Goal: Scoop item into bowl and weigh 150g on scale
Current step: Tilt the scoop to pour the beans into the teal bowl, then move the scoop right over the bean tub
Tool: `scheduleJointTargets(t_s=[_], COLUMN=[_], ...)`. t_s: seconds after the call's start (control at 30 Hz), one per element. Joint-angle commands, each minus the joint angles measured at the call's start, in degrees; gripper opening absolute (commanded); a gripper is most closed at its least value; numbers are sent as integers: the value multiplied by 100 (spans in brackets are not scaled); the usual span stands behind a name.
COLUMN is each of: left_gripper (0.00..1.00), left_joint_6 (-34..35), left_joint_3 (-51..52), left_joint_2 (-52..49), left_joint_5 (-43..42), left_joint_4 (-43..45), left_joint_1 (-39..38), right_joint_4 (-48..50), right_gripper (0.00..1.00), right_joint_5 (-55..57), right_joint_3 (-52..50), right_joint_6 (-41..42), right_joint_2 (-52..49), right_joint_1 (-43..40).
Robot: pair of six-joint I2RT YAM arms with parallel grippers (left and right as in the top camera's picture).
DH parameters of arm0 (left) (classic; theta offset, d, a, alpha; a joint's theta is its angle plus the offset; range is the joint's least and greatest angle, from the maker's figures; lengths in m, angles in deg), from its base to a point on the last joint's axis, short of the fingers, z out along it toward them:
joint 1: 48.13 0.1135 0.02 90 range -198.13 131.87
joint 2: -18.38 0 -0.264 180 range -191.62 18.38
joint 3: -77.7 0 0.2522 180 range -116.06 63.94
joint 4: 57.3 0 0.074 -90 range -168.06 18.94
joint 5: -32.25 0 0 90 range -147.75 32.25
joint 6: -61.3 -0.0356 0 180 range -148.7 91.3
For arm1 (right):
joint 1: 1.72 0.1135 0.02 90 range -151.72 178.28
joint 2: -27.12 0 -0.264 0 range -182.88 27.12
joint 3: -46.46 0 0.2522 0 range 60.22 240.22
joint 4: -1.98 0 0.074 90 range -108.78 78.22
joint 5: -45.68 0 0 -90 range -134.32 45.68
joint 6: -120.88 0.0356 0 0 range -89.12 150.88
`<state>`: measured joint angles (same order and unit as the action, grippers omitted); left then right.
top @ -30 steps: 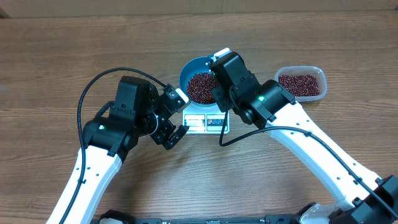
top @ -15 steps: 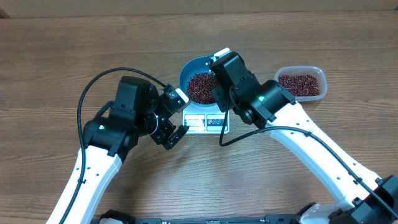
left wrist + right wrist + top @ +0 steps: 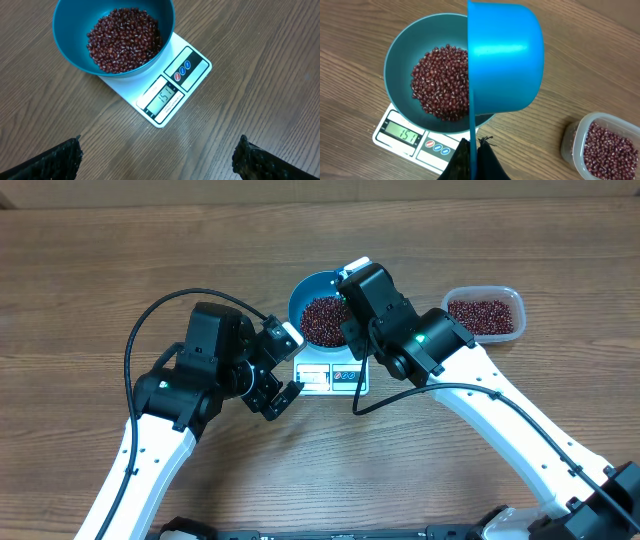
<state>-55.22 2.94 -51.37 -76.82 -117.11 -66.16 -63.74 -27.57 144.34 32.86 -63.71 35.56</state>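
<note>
Finishing the weigh step: right gripper (image 3: 472, 159) clamps the blue scoop (image 3: 505, 60) by its handle, tipped over the teal bowl (image 3: 395, 50) of red beans (image 3: 440, 82) on the scale (image 3: 172, 92), which reads about 151. We judge the next move is lifting the scoop clear without spilling more. Left gripper (image 3: 160, 160) hangs wide open and empty; the clear tub (image 3: 483, 290) holds spare beans.

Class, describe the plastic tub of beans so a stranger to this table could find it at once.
Start at the white scale, under the round teal bowl, in the middle of the table. Past the right arm stands the tub. Unlike the bowl, it is clear, rounded-rectangular and off the scale.
</note>
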Motion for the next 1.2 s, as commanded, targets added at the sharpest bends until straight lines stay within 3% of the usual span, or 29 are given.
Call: scheduleJointTargets(t_s=[0.0, 0.3, 0.6, 1.17], left_gripper=[100, 100, 100, 100], left_joint_6=[83, 83, 83, 83], left_joint_3=[52, 52, 52, 52], left_joint_2=[11, 11, 11, 11], left_joint_5=[4, 4, 4, 4], left_joint_4=[-4, -4, -4, -4], left_joint_1=[-37, -37, -37, -37], right_joint_4=[81, 267, 262, -170], right_gripper=[4, 4, 4, 4], right_joint_5=[-2, -992, -1045, -1303], right_joint_3=[173, 173, 173, 175], right_joint_6=[409, 2210, 4138, 4461], right_joint_2=[15, 15, 15, 15], right_joint_1=[33, -306, -986, -2691])
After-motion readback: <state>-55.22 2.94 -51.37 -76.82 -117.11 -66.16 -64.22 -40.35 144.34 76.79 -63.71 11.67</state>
